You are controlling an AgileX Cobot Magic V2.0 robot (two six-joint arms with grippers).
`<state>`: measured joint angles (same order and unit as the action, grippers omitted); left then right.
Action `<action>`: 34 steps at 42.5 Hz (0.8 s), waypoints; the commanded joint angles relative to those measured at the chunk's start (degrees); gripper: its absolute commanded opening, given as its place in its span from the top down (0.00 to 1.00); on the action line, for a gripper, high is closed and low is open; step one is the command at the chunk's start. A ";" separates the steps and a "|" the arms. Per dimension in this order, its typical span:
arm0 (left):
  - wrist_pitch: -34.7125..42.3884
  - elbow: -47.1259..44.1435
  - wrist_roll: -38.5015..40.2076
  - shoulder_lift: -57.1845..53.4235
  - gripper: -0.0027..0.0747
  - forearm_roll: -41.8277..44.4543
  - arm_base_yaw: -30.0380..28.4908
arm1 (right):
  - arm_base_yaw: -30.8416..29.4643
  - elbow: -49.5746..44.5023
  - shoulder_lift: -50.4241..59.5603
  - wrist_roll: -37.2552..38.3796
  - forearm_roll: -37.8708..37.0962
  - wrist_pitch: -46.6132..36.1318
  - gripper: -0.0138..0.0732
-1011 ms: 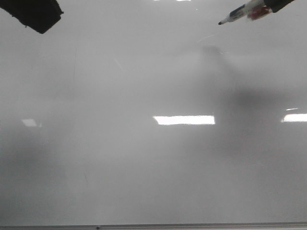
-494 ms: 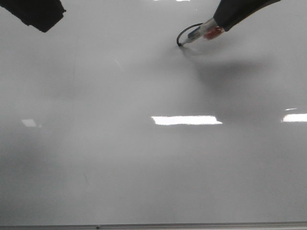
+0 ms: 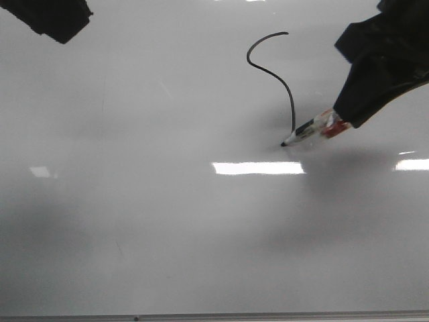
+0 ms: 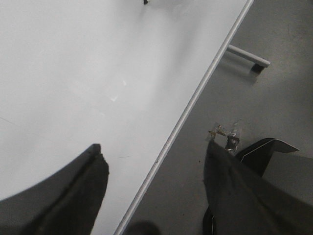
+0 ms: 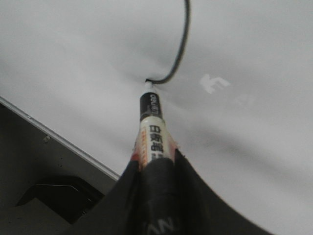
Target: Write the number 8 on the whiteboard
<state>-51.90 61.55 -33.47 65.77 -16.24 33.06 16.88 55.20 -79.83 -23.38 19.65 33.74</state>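
On the whiteboard (image 3: 167, 221), the unfinished number 8 (image 3: 271, 70) lay in the far right part. The marker (image 3: 315, 129) touched the stroke's near end, apparently tip down, slanting rightward into the right gripper (image 3: 365, 100).

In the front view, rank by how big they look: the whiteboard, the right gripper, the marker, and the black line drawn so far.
1. whiteboard
2. right gripper, though it is nearer the camera
3. black line
4. marker, only its front part showing

One whiteboard (image 3: 167, 221), one marker (image 3: 314, 128), two claws: left claw (image 4: 156, 181), right claw (image 3: 348, 111).
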 commanded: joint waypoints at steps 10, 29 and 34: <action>3.59 1.38 0.70 -1.29 0.42 -1.55 -0.14 | 0.68 8.97 -0.52 0.10 -0.33 -8.45 0.92; 3.59 1.38 0.70 -1.29 0.42 -1.55 -0.14 | -4.23 12.14 3.14 0.10 -0.33 -11.63 0.92; 3.59 1.38 0.70 -1.29 0.42 -1.55 -0.14 | -4.23 12.96 3.38 0.10 -0.28 -14.58 0.92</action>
<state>-51.46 61.55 -33.44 65.77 -16.35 33.06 13.43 65.35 -78.52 -23.01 20.55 29.16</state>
